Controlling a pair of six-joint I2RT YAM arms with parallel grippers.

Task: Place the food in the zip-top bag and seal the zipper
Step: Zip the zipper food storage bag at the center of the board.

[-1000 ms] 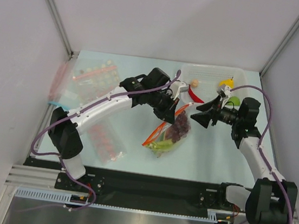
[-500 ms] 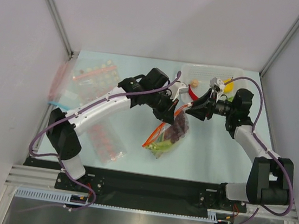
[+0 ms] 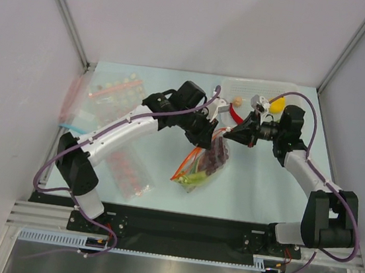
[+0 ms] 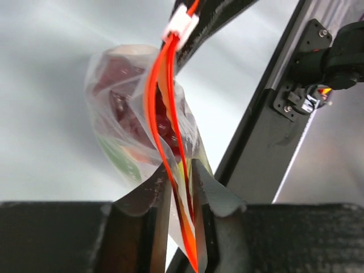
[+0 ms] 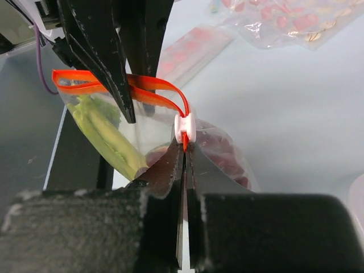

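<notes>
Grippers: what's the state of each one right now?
Left gripper: opening around the zipper.
Right gripper: shut on the zipper, right at its white slider.

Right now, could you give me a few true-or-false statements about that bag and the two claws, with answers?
1. The grapes are inside the bag. True.
2. The scallion lies outside the bag. False: it is inside, next to the grapes.
3. The left gripper and the right gripper both pinch the zipper. False: only the right one does; the left one is opening.
4. The zipper is blue. False: it is red-orange.
</notes>
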